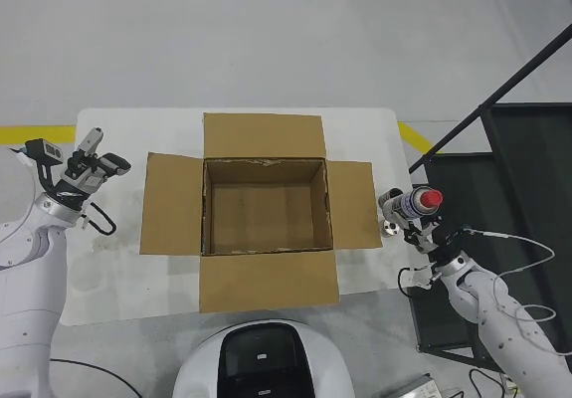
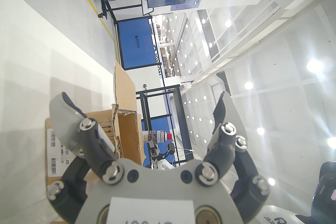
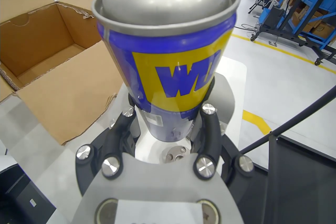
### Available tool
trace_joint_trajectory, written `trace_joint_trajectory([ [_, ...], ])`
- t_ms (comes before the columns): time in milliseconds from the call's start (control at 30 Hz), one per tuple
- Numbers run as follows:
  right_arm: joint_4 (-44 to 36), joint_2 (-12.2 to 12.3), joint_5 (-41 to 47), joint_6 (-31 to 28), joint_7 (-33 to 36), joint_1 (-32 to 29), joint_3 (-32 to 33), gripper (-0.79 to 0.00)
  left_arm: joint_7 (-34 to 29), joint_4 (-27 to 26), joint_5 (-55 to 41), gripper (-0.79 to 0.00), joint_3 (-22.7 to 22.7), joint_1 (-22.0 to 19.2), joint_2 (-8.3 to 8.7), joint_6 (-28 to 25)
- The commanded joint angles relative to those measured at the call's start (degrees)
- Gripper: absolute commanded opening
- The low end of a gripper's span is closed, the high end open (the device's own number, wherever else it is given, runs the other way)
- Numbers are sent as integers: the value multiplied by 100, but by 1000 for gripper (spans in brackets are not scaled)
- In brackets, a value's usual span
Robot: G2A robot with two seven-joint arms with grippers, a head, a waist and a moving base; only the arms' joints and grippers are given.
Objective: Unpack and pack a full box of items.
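Box is sitting mid-table, its four flaps lying outward. Left gripper is hanging over the table's left edge, apart from the left flap. Right gripper is holding the spray can just beside the right flap.

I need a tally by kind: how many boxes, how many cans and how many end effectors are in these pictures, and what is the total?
cardboard box, open and empty: 1
spray can, red cap: 1
end effectors: 2 (left end effector open, right end effector shut on the spray can)
total: 4
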Motion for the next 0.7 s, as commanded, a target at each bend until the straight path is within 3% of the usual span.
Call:
trace_joint_trajectory([
  [0, 0, 0, 0, 0, 0, 0, 0, -785, 0, 0, 0, 0, 0, 0, 0, 0],
  [233, 0, 0, 0, 0, 0, 0, 0, -785, 0, 0, 0, 0, 0, 0, 0, 0],
  [400, -386, 23, -358, 862, 484, -118, 301, -785, 0, 0, 0, 0, 0, 0, 0, 0],
  [500, -1175, 81, -733, 1351, 1109, -448, 683, -785, 0, 0, 0, 0, 0, 0, 0, 0],
  [667, -2696, 183, -1237, 1147, 2499, -1018, 1262, -785, 0, 0, 0, 0, 0, 0, 0, 0],
])
